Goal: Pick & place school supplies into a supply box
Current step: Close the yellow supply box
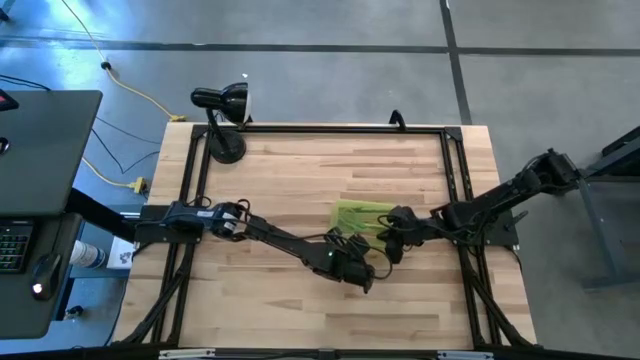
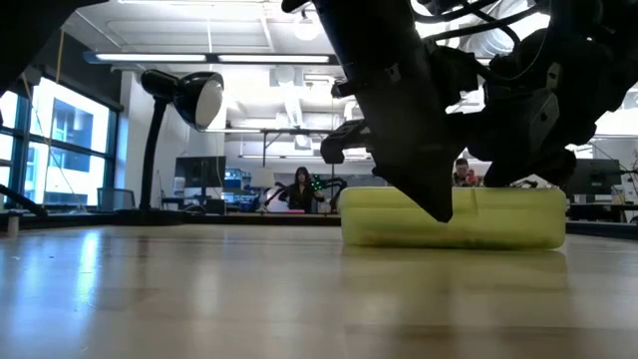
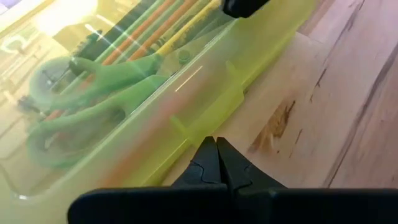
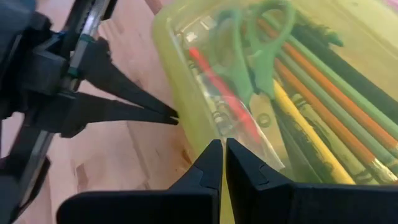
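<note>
Yellow-green box [image 1: 360, 216] shut on tabletop [image 1: 300, 170], scissors [image 4: 249, 43] and pencils [image 4: 323, 93] inside; left gripper [image 1: 368, 284] and right gripper [image 1: 392, 252] fingers pressed together, tips against box.

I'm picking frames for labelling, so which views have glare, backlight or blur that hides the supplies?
Low view: bright ceiling lights and windows backlight the arms into silhouettes in front of the supply box. Left wrist view: the closed lid's glare and haze soften the scissors and pencils. Right wrist view: contents read clearly. High view: evenly lit, but the contents are too small to tell.
</note>
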`<state>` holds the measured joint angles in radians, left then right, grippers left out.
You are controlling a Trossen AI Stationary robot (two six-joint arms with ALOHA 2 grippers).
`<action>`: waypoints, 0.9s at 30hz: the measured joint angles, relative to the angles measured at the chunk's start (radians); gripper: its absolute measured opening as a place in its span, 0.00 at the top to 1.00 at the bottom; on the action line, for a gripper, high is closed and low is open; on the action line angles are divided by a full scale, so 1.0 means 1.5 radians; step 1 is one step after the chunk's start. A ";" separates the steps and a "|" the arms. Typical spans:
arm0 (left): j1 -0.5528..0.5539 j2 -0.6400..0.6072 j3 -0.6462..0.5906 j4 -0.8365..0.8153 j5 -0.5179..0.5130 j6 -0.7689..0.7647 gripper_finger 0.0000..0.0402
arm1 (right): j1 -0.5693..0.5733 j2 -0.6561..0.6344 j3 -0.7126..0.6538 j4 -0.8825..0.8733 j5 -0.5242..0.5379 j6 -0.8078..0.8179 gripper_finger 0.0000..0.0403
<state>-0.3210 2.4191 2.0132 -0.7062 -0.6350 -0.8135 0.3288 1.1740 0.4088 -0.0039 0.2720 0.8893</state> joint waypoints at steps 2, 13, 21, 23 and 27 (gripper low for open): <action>0.000 0.000 0.000 0.000 -0.001 -0.002 0.98 | 0.007 0.000 0.000 0.003 0.000 0.000 1.00; 0.000 0.000 0.000 0.008 -0.003 -0.005 0.98 | 0.017 0.000 0.001 0.006 0.070 -0.039 1.00; 0.001 0.000 0.000 0.009 -0.019 -0.020 0.98 | -0.027 -0.001 0.002 0.003 0.230 -0.058 1.00; 0.001 0.000 0.000 0.009 -0.019 -0.020 0.98 | -0.060 -0.001 0.002 -0.012 0.244 -0.059 1.00; 0.001 0.000 0.000 0.012 -0.020 -0.020 0.98 | -0.148 -0.001 0.002 -0.035 0.190 -0.074 1.00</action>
<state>-0.3202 2.4191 2.0132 -0.6879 -0.6654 -0.8433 0.1060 1.1732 0.4110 -0.0558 0.5564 0.7786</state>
